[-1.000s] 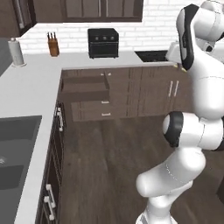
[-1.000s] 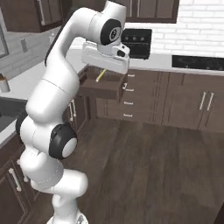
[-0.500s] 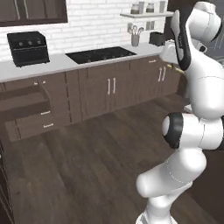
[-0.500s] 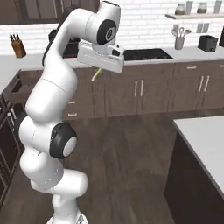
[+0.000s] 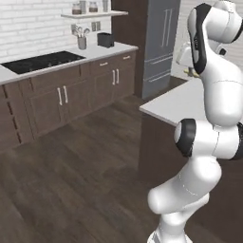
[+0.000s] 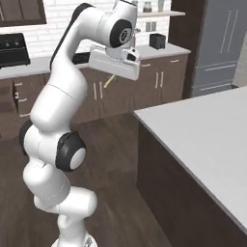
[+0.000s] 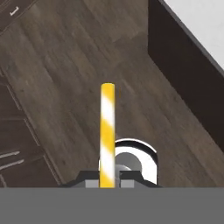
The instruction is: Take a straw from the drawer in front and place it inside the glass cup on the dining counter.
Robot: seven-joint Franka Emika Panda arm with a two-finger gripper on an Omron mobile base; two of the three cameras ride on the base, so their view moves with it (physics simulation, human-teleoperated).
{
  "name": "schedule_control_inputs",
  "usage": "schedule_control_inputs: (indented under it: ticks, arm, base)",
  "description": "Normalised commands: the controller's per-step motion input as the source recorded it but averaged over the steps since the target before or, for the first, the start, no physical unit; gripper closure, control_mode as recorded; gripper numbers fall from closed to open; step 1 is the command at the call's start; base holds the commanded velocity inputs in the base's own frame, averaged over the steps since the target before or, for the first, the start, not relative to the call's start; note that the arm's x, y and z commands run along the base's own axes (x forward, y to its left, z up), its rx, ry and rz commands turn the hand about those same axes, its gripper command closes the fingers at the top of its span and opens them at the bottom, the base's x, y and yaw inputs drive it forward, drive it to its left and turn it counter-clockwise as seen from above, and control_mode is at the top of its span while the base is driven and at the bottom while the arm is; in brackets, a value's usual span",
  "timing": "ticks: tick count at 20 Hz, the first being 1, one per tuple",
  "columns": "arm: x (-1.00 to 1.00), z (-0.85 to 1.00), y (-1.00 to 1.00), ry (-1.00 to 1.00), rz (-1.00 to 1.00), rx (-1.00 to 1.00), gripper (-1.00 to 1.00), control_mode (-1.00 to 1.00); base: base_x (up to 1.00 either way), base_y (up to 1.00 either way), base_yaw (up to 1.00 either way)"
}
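Arm raised high, end effector (image 7: 107, 183) clamped shut, angled downward

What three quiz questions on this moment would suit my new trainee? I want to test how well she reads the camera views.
1. True or false: the hand is shut on the straw.
2. What lies straight beyond the straw's tip in the hand view? A) the dining counter top, B) the dark wood floor, C) a sink.
3. In the right base view, on which side of the picture does the dining counter lie?

Key
1. True: the yellow and white straw rises from between the fingertips.
2. B: only floor planks lie beyond the tip; the counter's white top sits off in the upper right corner.
3. The right side, with its dark side panel below.
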Motion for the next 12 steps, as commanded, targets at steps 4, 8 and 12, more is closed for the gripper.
schedule_control_inputs:
  ticks: [4, 8, 12]
  arm:
    - [0.0, 0.0, 0.0, 0.0, 0.0, 0.0, 1.0, 1.0]
    - [0.0, 0.0, 0.0, 0.0, 0.0, 0.0, 1.0, 1.0]
    - [0.0, 0.0, 0.0, 0.0, 0.0, 0.0, 1.0, 1.0]
  base:
    - [-0.52, -0.98, -0.36]
    - [-0.53, -0.98, -0.36]
    - [-0.7, -0.94, -0.35]
